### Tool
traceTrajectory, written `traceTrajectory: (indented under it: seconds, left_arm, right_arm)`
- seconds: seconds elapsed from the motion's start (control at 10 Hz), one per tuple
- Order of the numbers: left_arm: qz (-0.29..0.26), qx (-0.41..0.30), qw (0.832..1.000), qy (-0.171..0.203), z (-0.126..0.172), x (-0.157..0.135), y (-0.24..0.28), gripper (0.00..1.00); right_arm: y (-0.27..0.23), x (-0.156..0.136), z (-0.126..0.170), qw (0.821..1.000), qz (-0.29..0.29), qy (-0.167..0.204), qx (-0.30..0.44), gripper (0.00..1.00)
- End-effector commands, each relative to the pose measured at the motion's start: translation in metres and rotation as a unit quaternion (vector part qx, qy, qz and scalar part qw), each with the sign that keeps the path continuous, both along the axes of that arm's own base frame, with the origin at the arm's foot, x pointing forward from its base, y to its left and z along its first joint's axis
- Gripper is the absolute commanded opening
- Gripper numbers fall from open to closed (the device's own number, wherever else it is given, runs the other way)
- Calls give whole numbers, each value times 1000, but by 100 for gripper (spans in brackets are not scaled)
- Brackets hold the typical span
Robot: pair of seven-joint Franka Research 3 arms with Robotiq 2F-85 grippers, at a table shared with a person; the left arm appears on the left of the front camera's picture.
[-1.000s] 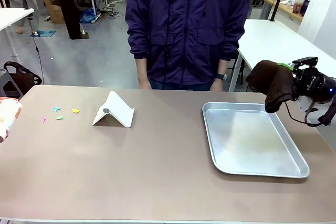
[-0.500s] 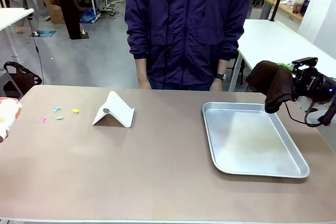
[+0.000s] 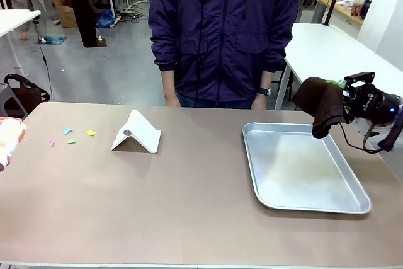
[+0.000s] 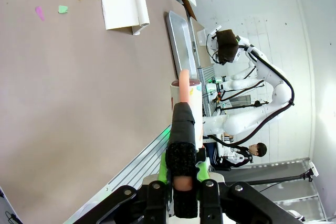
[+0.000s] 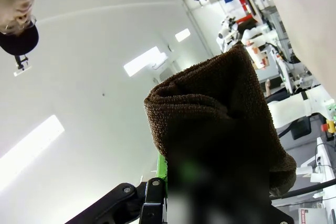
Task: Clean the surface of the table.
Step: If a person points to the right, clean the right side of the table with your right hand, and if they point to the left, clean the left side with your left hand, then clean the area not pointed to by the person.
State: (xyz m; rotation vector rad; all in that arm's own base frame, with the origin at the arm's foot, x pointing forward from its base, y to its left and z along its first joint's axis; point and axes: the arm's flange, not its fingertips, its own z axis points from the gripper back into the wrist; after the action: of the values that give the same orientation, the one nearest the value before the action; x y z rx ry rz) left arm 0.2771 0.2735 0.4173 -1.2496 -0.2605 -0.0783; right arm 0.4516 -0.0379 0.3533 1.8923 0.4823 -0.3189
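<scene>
1. Currently we are holding the right gripper [image 3: 338, 92] raised near the far right corner of the table [image 3: 189, 212]. It is clenching a brown cloth [image 3: 318, 102], which is hanging free and touching nothing.
2. We are judging this as the very start of the wipe, since the table is stretching broad before us and the cloth is not yet meeting its top.
3. The left gripper [image 4: 182, 174] is gripping a tool [image 4: 184, 124] with a black fuzzy sleeve and a peach stem (what kind, we cannot tell), poised by the table's left edge.
4. Next, we are thinking the cloth needs lowering flat onto the top and sweeping across it.
5. Several things are standing in the way:
   - The tray [image 3: 252, 162] is taking up the right side.
   - A white folded stand [image 3: 137, 131] is sitting left of centre.
   - Coloured scraps [image 3: 90, 133] are lying near the left edge.
6. A person [image 3: 223, 29] is standing at the far side, hands down, close to the edge.
</scene>
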Motion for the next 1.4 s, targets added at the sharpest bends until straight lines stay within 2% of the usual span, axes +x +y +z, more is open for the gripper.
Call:
traceTrajectory:
  seconds: [0.0, 1.3]
  left_arm:
    - [-3, 1, 1000, -3, 3, -2, -1, 0]
    - [-3, 1, 1000, -3, 3, -2, -1, 0]
  right_arm:
    - [4, 2, 8, 1000, -9, -5, 3, 12]
    - [4, 2, 8, 1000, -9, -5, 3, 12]
